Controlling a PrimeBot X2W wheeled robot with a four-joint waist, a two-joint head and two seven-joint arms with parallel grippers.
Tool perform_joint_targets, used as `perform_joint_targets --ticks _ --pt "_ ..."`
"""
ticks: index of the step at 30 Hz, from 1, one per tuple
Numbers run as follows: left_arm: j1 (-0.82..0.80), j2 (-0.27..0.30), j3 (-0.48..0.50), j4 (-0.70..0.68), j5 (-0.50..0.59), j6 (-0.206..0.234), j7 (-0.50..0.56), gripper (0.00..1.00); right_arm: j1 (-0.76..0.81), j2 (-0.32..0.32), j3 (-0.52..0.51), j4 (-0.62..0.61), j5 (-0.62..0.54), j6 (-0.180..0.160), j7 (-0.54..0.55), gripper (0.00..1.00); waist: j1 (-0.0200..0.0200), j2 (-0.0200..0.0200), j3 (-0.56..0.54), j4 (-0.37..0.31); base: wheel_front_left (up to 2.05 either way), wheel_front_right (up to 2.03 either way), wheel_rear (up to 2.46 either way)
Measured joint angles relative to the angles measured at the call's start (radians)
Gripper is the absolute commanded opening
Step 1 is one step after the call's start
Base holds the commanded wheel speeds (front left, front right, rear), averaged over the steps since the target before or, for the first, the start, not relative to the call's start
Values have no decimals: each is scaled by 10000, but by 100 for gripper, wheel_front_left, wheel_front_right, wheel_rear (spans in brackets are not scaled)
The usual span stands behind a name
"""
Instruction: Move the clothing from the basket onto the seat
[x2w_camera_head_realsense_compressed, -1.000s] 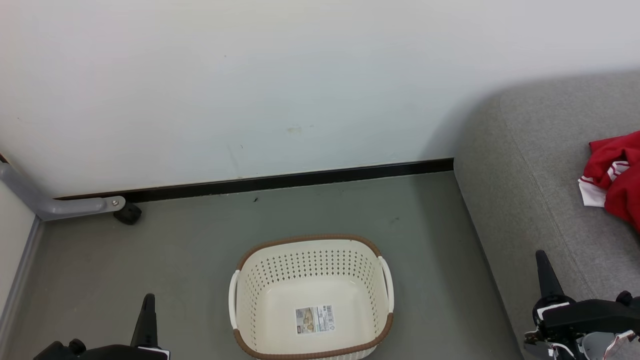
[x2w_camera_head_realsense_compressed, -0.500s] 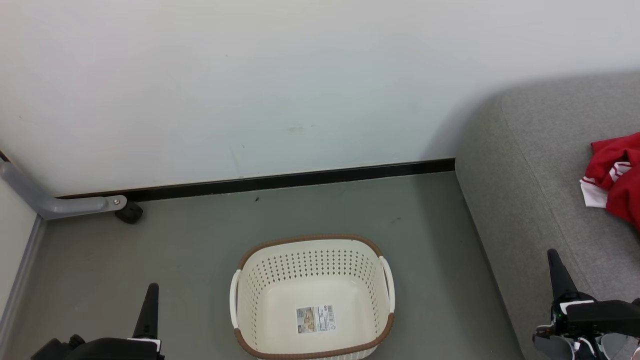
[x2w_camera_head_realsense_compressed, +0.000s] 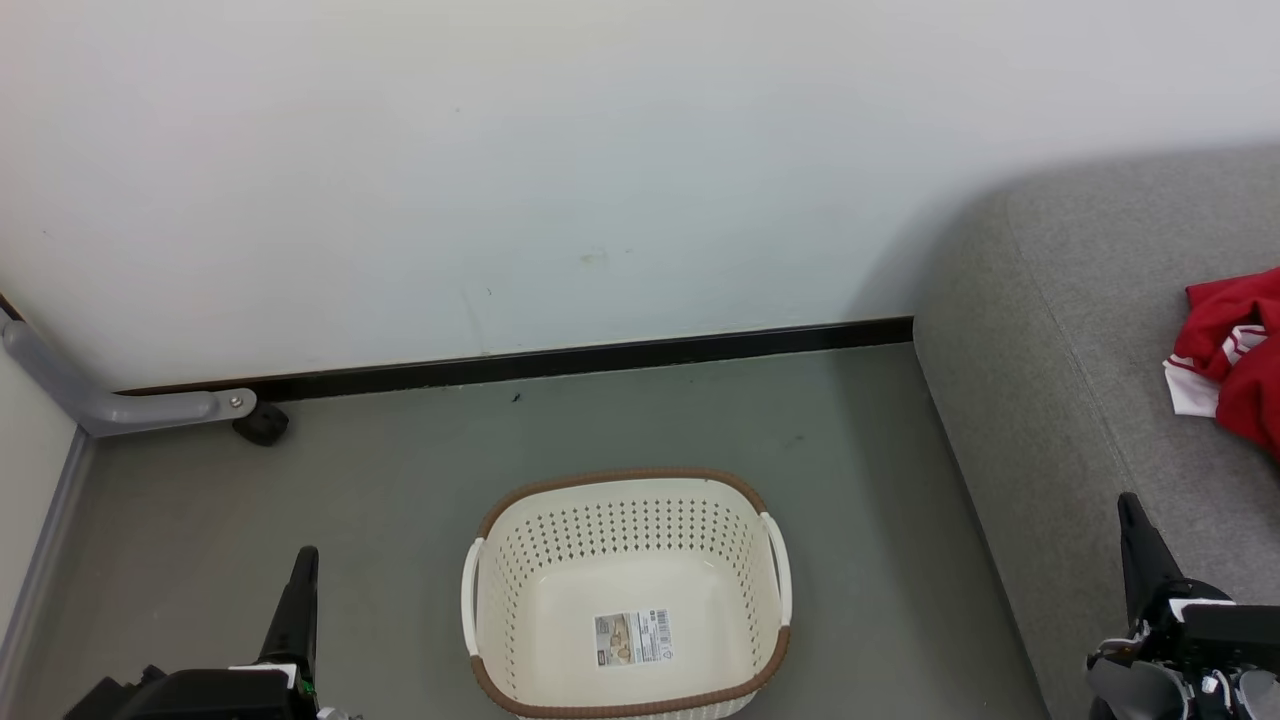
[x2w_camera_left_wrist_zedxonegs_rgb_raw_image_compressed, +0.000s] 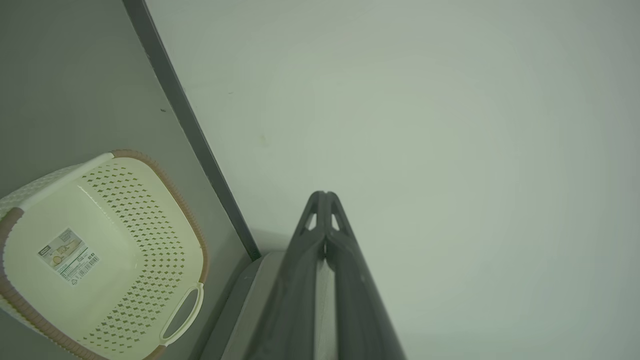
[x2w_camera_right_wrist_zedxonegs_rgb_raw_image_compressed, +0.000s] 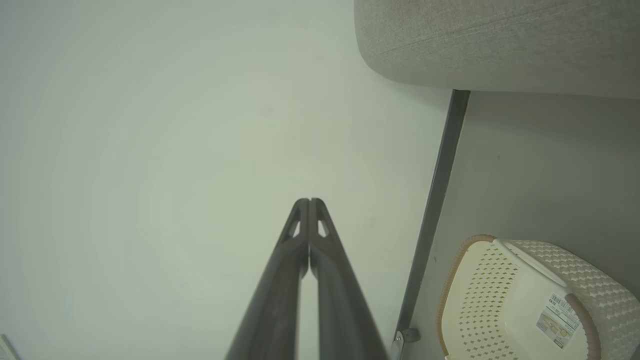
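Backed by a plain white wall (x2w_camera_head_realsense_compressed: 500, 150) with a dark baseboard (x2w_camera_head_realsense_compressed: 600, 355) at its foot. To the right, against that wall, the seat (x2w_camera_head_realsense_compressed: 1050, 400): light grey woven upholstery, rounded edge. Below, a grey-green floor (x2w_camera_head_realsense_compressed: 400, 470), and on it, well apart from the seat, the basket (x2w_camera_head_realsense_compressed: 625, 478): cream perforated plastic, brown woven-look rim, white side handles, upright, bare bottom open to view. On the seat cushion, at the right edge of the head view, the clothing (x2w_camera_head_realsense_compressed: 1235, 350): a crumpled bright red heap with white trim edged in thin red stripes, partly cut off by the frame. At far left, a grey metal leg (x2w_camera_head_realsense_compressed: 150, 407) ending in a black caster (x2w_camera_head_realsense_compressed: 262, 426) by the baseboard. At lower left, near the basket, the left pincer (x2w_camera_head_realsense_compressed: 306, 555), closed tight, tips touching, gripping nothing; at lower right, seen against the seat's side, the right pincer (x2w_camera_head_realsense_compressed: 1130, 503), likewise closed and empty. Stuck to the basket's bottom, a small label sticker (x2w_camera_head_realsense_compressed: 632, 637) with a picture, a barcode and print too small to read.
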Motion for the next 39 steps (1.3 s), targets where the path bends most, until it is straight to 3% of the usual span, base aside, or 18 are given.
perform_joint_targets --ticks 6,39 --pt "-106 -75 58 13 -652 -130 159 0 1 6 -190 -29 748 12 196 0 0 0 1 12 0 0 0" --pt "-156 -84 63 13 -798 -150 159 0 2 12 -199 -48 754 12 196 0 0 0 2 13 0 0 0"
